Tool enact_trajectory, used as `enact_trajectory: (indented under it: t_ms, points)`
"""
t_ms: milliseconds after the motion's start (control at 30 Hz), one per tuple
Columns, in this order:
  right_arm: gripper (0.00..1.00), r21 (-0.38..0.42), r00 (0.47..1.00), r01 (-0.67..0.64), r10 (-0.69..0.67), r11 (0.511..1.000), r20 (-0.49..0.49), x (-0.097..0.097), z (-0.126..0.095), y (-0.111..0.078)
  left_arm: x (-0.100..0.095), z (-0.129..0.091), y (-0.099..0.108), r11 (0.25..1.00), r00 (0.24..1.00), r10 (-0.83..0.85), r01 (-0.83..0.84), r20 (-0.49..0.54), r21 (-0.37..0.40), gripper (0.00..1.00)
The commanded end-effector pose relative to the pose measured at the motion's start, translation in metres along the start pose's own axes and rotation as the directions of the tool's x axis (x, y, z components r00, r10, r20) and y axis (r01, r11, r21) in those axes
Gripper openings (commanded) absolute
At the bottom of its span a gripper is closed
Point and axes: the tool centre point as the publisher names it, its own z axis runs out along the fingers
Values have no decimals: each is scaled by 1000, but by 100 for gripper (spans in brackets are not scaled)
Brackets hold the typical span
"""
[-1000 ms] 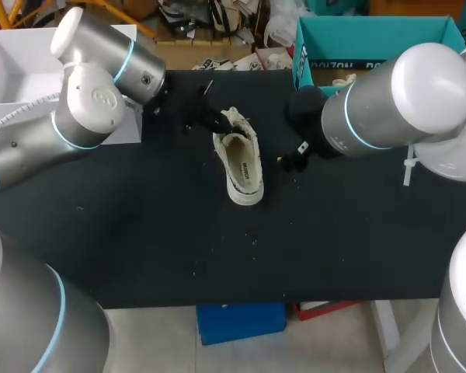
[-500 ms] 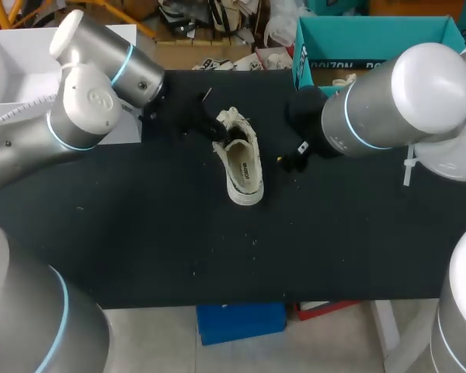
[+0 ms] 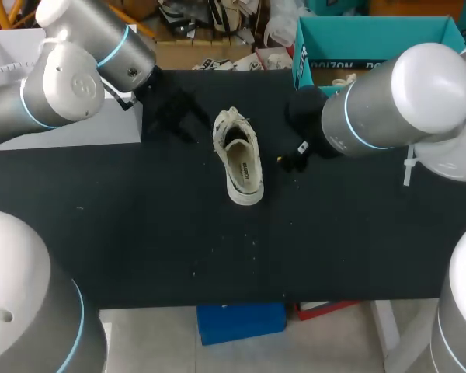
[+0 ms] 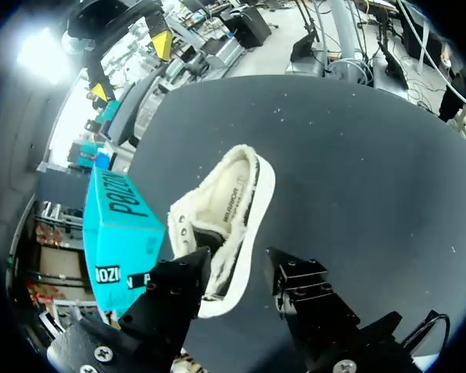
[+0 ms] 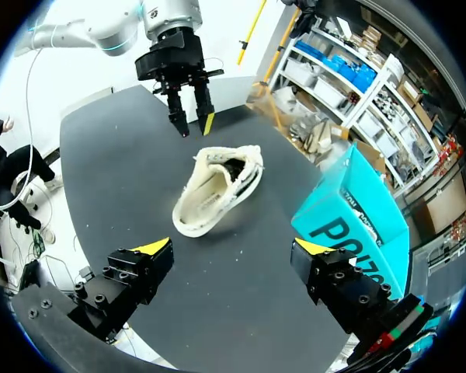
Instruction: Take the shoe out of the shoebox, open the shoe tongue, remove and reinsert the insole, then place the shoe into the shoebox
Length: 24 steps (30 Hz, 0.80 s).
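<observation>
Left gripper (image 5: pixel 195 126) back, seemingly above table (image 3: pixel 140 233)

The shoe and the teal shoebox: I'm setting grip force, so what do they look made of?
The shoe looks like off-white woven fabric, probably canvas, matte, with a fuzzy, fleece-like edge around the opening and a smoother pale sole rim, likely rubber. The shoebox looks like teal cardboard, going by its flat, straight-edged printed walls; the finish seems slightly glossy.

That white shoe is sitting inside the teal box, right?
Not quite. The white shoe is sitting out on the black table, beside the teal box, not inside it. The head view shows this.
</observation>
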Motion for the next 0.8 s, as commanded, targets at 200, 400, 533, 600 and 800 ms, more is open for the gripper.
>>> enact_trajectory:
  t_ms: [200,400,533,600,800]
  points:
    - [100,-2,1000,-1,1,1000,0,1,1,0,-9,3,2,997,990,59,-66,-132,-47,65]
    - [100,-2,1000,-1,1,1000,0,1,1,0,-13,2,1,995,990,85,-90,-116,-41,100]
    - [100,-2,1000,-1,1,1000,0,1,1,0,-13,-1,-1,994,989,103,-107,-105,-36,100]
    - [100,-2,1000,-1,1,1000,0,1,1,0,-13,-2,-1,992,987,110,-116,-116,-40,100]
    - [100,-2,1000,-1,1,1000,0,1,1,0,-13,1,3,988,979,133,-143,-153,-56,73]
